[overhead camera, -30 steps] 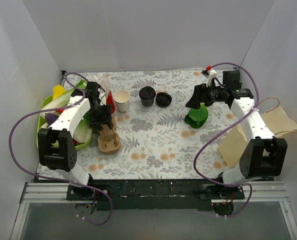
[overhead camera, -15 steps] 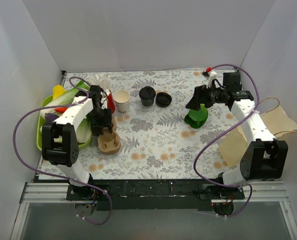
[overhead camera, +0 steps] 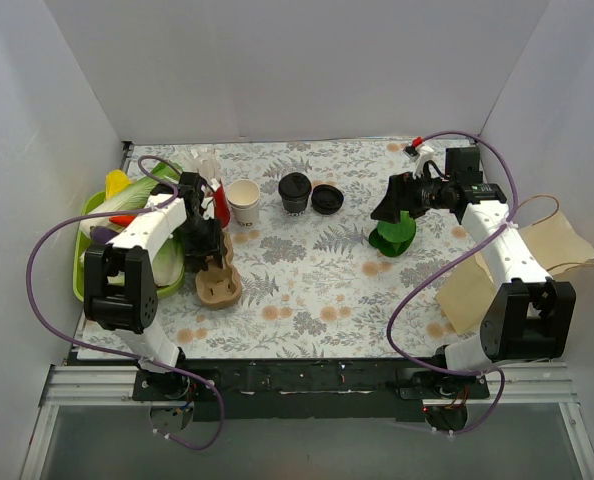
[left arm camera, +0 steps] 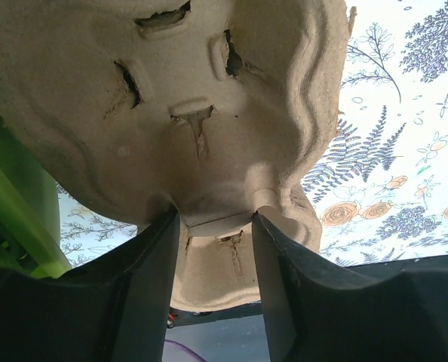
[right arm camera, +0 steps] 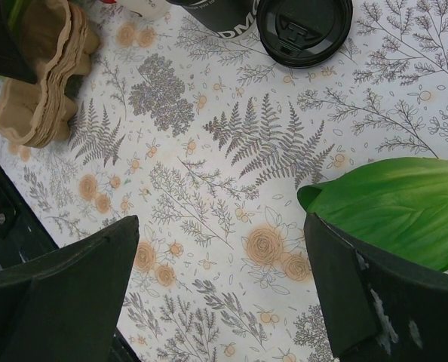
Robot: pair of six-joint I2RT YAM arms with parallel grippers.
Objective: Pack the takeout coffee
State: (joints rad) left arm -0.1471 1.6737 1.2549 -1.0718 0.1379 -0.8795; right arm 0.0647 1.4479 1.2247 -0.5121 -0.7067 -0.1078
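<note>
The left gripper (left arm camera: 213, 219) pinches the middle wall of the pulp carrier (left arm camera: 171, 113) at the left; the right gripper (right arm camera: 220, 226) hangs wide open. The takeout coffee (overhead camera: 295, 190) stands far centre, untouched. The carrier looks like a nested stack, so several may rise together, or the thin pulp may tear
</note>
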